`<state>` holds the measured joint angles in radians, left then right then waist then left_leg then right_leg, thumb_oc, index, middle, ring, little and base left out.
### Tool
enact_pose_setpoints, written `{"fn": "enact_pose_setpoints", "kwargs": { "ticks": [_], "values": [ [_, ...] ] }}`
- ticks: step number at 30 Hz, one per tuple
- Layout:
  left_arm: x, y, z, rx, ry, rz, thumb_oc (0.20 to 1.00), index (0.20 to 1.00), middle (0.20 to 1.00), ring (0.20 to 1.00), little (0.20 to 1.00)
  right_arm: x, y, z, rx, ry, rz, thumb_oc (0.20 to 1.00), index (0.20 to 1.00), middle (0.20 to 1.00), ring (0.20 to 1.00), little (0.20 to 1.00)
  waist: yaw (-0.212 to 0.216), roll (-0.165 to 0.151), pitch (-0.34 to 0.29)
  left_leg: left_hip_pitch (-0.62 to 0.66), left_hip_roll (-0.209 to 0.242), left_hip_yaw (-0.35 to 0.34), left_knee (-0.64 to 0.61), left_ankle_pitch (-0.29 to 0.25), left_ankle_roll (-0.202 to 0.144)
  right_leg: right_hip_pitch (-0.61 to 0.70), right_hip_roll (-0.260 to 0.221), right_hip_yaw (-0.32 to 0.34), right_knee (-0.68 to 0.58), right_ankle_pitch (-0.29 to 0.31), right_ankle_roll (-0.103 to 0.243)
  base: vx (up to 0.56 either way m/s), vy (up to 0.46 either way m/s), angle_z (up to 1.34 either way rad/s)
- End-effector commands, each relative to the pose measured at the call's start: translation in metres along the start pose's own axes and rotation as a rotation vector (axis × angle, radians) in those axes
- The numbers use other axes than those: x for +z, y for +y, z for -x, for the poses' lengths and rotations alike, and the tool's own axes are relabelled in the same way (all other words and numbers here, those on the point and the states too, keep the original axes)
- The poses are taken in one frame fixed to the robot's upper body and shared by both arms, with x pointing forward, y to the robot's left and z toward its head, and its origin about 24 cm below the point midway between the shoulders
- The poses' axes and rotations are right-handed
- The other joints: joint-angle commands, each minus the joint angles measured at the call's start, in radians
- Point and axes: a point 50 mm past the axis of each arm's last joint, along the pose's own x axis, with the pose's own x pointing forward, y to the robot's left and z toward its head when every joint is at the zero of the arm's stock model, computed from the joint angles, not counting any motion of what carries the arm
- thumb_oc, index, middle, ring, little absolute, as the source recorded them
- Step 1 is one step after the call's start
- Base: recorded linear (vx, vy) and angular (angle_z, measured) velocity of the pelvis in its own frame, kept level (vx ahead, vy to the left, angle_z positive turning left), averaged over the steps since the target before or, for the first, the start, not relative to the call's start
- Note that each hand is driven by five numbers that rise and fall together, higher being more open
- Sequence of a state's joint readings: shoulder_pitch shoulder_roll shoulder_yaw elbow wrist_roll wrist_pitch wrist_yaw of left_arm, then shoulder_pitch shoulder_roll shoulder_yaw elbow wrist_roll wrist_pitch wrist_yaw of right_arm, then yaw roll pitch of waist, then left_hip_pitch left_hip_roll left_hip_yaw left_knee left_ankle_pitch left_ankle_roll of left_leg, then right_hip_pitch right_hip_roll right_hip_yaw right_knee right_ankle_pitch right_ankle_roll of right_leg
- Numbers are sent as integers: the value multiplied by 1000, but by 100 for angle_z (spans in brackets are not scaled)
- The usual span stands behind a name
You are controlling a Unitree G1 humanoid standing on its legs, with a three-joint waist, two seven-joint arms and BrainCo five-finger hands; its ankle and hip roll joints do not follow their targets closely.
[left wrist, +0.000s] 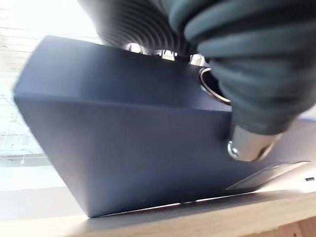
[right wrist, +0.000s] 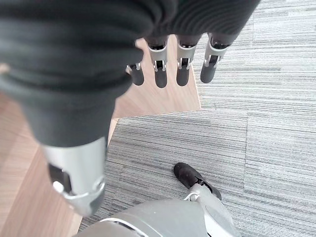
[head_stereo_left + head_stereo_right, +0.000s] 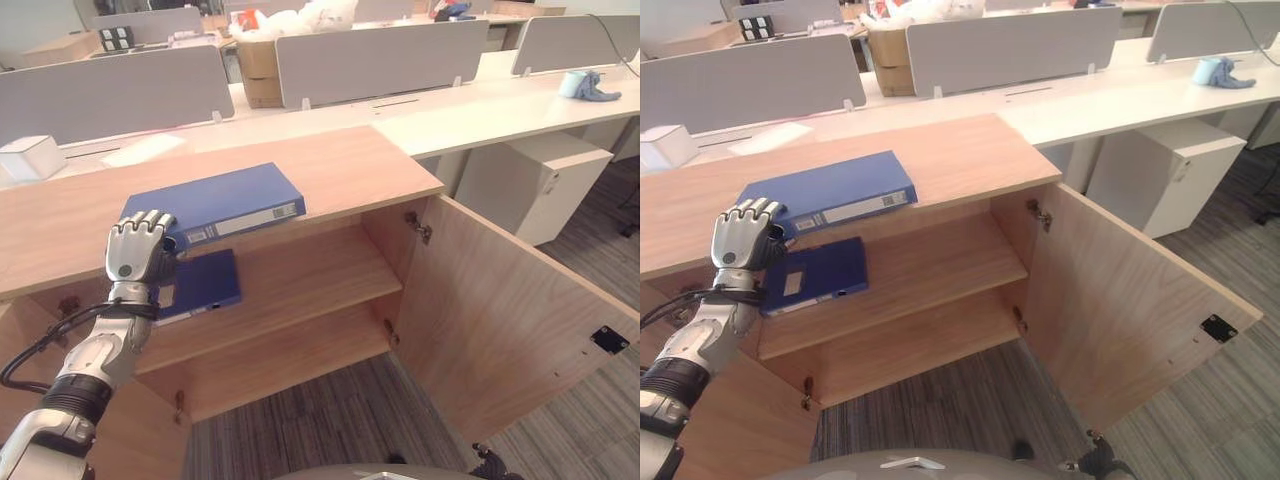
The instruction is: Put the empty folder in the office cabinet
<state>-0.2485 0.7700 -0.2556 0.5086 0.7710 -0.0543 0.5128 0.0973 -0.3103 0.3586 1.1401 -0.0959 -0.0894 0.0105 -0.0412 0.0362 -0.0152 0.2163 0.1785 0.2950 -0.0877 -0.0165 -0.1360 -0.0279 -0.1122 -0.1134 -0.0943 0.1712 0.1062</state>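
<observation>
The cabinet (image 3: 330, 290) stands open, its door (image 3: 500, 320) swung wide. One folder (image 3: 215, 205) lies on top, its end overhanging; another folder (image 3: 200, 285) lies on the shelf. The left hand (image 3: 138, 250) curls around the top folder's end. Next: draw it off and lower it inside. The right hand (image 2: 168, 69) hangs relaxed.

L arm comes in from 7 o'clock, forearm angled up toward 12, wrist about straight. L robot hand (image 3: 138, 252) raised w/ its back to the camera, fingers curled over at the knuckles, tips hidden. R robot hand (image 2: 168, 59) hangs palm-down, fingers (image 2: 160, 75) straight in a row, thumb (image 2: 79, 182) apart, holding nothing.
</observation>
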Motion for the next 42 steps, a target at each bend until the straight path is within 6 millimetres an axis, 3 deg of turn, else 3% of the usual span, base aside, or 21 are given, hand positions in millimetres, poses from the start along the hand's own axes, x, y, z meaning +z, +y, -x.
{"fn": "enact_pose_setpoints", "kwargs": {
  "ticks": [1,2,8,12,15,16,17,21,24,25,32,33,34,36,38,39,41,42],
  "values": [
    [-15,19,-13,22,10,-38,200,200,200,200,200,21,-12,-5,-48,-65,7,1000,1000,1000,1000,1000,-21,-35,-2,-75,14,-38,0,12,-11,121,-99,25,7,-115,89,0,0,0],
    [-14,22,-14,39,6,-29,200,200,200,200,200,21,-12,-5,-50,-63,5,1000,1000,1000,1000,1000,-21,-35,-2,-74,14,-38,0,12,-11,122,-99,25,7,-115,89,0,0,0],
    [6,84,-23,321,-99,125,200,200,200,200,200,21,-13,-5,-62,-65,3,1000,1000,1000,1000,1000,-15,-39,-5,-69,16,-40,0,11,-11,127,-100,25,7,-116,85,0,0,0],
    [20,114,-22,459,-164,301,200,200,200,200,200,21,-14,-4,-58,-62,24,1000,1000,1000,1000,1000,-12,-41,-5,-70,14,-45,0,12,-10,129,-100,20,7,-115,84,0,0,0],
    [27,126,-19,508,-203,396,200,200,200,200,200,22,-15,-5,-57,-66,32,1000,1000,1000,1000,1000,-9,-42,-5,-71,14,-47,0,14,-10,130,-100,18,7,-115,84,0,0,0],
    [34,138,-15,549,-245,516,200,200,200,200,200,26,-17,-5,-57,-78,46,1000,1000,1000,1000,1000,-6,-43,-5,-73,13,-49,0,16,-11,131,-101,16,7,-115,83,0,0,0],
    [34,138,-15,549,-245,516,200,200,200,200,200,26,-17,-5,-57,-78,46,1000,1000,1000,1000,1000,-6,-43,-5,-73,13,-49,0,16,-11,131,-101,16,7,-115,83,-23,7,4],
    [45,153,-4,600,-328,863,200,200,200,200,200,30,-22,-5,-61,-90,90,1000,1000,1000,1000,1000,5,-42,-2,-76,13,-59,0,21,-10,134,-102,9,7,-114,81,-23,3,5],
    [47,154,1,583,-361,1011,200,200,200,200,200,37,-26,-5,-63,-118,118,1000,1000,1000,1000,1000,11,-42,2,-79,13,-64,0,23,-9,134,-102,5,7,-114,81,-17,0,1],
    [50,150,8,529,-401,1268,200,200,200,200,200,51,-32,-4,-72,-177,146,1000,1000,1000,1000,1000,17,-43,6,-81,13,-69,0,27,-7,137,-102,2,7,-114,80,-40,0,3],
    [55,129,21,353,-427,1550,200,200,200,200,200,75,-43,2,-81,-290,193,1000,1000,1000,1000,1000,31,-42,12,-87,13,-79,0,32,-3,139,-103,-7,7,-114,78,-34,-1,3],
    [58,121,27,276,-438,1674,200,200,200,200,200,98,-49,10,-91,-406,237,1000,1000,1000,1000,1000,35,-44,18,-91,14,-83,0,35,-3,141,-103,-12,7,-113,77,-43,0,5],
    [59,116,29,249,-435,1712,200,200,200,200,200,106,-51,14,-95,-448,242,1000,1000,1000,1000,1000,36,-44,19,-92,15,-84,0,36,-3,141,-102,-14,7,-113,77,-43,0,8],
    [58,116,30,247,-435,1715,200,200,200,200,200,106,-52,14,-94,-447,242,1000,1000,1000,1000,1000,36,-43,18,-92,15,-85,0,36,-3,142,-102,-14,7,-113,77,-11,3,7],
    [60,103,39,160,-420,1823,200,200,200,200,200,147,-64,37,-114,-665,212,1000,1000,1000,1000,1000,41,-47,22,-94,15,-84,0,39,-2,142,-102,-20,7,-113,75,-29,9,6],
    [60,103,39,158,-420,1825,200,200,200,200,200,146,-64,38,-113,-663,211,1000,1000,1000,1000,1000,41,-46,22,-94,15,-84,0,39,-2,142,-102,-20,7,-113,75,-20,3,4],
    [58,93,44,105,-391,1876,200,200,200,200,200,181,-75,64,-118,-858,166,1000,1000,1000,1000,1000,47,-51,24,-96,16,-85,0,41,-1,142,-102,-21,7,-112,75,0,0,0],
    [58,92,44,104,-391,1877,200,200,200,200,200,181,-75,64,-117,-857,165,1000,1000,1000,1000,1000,47,-50,24,-95,16,-86,0,41,-1,143,-102,-21,7,-112,75,0,0,0]
  ]
}}
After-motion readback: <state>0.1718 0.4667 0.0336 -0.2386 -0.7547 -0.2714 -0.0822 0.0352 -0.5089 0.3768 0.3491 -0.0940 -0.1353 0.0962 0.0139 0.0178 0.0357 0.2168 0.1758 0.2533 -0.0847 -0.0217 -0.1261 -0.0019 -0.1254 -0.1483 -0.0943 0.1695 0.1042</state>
